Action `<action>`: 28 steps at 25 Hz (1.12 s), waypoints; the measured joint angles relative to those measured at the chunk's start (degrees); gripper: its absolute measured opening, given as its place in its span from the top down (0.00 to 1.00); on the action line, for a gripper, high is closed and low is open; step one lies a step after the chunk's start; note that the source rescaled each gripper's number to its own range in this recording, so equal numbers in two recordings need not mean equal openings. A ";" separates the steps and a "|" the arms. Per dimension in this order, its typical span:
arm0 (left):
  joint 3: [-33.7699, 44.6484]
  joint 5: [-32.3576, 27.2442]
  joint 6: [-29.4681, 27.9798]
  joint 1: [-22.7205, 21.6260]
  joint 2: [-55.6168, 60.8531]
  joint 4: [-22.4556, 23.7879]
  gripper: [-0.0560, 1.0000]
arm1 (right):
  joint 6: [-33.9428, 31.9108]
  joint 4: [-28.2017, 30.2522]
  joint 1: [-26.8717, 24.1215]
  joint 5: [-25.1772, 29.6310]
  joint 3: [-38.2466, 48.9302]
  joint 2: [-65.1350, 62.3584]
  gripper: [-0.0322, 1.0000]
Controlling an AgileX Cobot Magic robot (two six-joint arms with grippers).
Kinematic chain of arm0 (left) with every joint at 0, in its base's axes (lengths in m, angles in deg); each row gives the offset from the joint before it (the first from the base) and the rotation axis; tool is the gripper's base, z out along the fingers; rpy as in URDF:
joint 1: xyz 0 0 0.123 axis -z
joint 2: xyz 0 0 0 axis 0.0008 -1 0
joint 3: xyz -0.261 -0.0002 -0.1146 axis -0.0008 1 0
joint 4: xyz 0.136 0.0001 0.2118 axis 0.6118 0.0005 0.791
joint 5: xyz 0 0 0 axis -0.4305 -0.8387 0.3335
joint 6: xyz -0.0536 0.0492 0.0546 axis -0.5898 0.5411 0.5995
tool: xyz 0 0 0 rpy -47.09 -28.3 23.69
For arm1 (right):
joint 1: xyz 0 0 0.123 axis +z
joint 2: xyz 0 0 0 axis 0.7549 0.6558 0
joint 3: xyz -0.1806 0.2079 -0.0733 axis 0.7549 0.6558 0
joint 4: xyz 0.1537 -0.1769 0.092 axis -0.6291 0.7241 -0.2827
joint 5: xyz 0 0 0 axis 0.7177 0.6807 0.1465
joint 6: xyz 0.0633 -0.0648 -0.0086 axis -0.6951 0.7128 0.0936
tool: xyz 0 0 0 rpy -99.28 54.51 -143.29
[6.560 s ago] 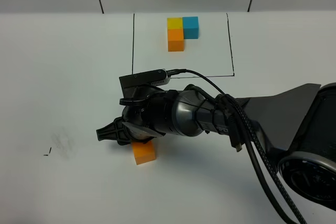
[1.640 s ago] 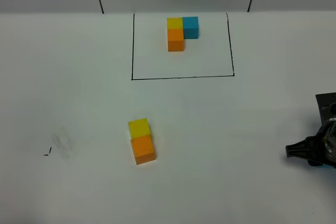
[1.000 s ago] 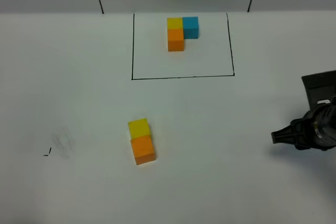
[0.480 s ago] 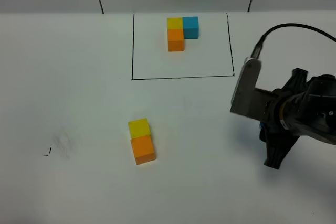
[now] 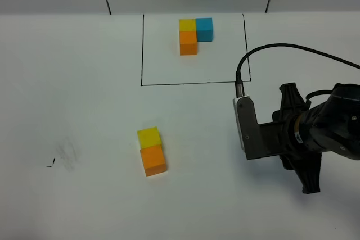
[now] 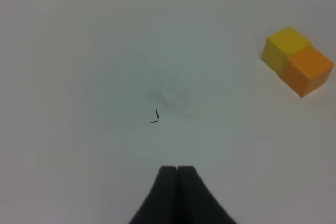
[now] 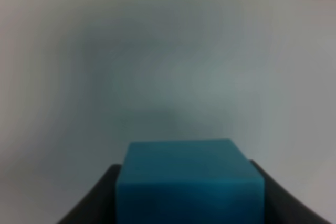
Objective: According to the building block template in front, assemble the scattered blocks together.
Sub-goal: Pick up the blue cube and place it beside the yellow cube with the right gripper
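The building block template (image 5: 194, 33), a yellow, blue and orange L inside a thin black outline, lies at the back. Of the scattered blocks, the yellow cube (image 5: 148, 137) touches the far side of the orange cube (image 5: 153, 160) at the front left of centre. Both also show in the left wrist view, yellow (image 6: 283, 48) and orange (image 6: 308, 69). My right gripper (image 5: 284, 141) is shut on the sky blue cube (image 7: 189, 182), which the arm hides in the high view. My left gripper (image 6: 177, 170) is shut and empty, some way from the pair.
The black outline's front line (image 5: 194, 83) runs just behind my right arm. A small black mark and a grey smudge (image 5: 62, 155) are on the table at the left, and also in the left wrist view (image 6: 155, 115).
My right arm left the yellow cube against the orange one and withdrew to the right edge. It has since come back in leftward and turned, now holding the blue cube.
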 joint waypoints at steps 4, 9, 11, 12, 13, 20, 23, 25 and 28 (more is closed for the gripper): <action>0.00 0.00 0.00 0.00 0.00 0.00 0.95 | 6.46 -2.99 0.00 1.26 0.00 0.00 0.46; 0.00 0.00 0.00 0.00 0.00 0.00 0.95 | 2.95 -8.32 0.00 0.88 0.00 0.00 0.46; 0.00 0.00 0.00 0.00 0.00 0.00 0.95 | -0.34 -9.57 0.00 -0.32 0.00 0.00 0.46; 0.00 0.00 0.00 0.00 0.00 0.00 0.95 | -1.51 -9.84 0.00 -1.14 0.00 0.00 0.46; 0.00 0.00 0.00 0.00 0.00 0.00 0.95 | -2.29 -10.00 0.00 -1.69 0.00 0.00 0.46; 0.00 0.00 0.00 0.00 0.00 0.00 0.95 | -3.28 -11.68 0.00 -2.06 0.00 0.00 0.46; 0.00 0.00 0.00 0.00 0.00 0.00 0.95 | -2.91 -13.55 0.00 -2.55 -0.73 0.00 0.46; 0.00 0.00 0.00 0.00 0.00 0.00 0.95 | -1.68 -14.84 0.00 -2.61 -2.00 0.00 0.46; 0.00 0.00 0.00 0.00 0.00 0.00 0.95 | 0.93 -16.51 0.00 -1.30 -5.91 0.19 0.46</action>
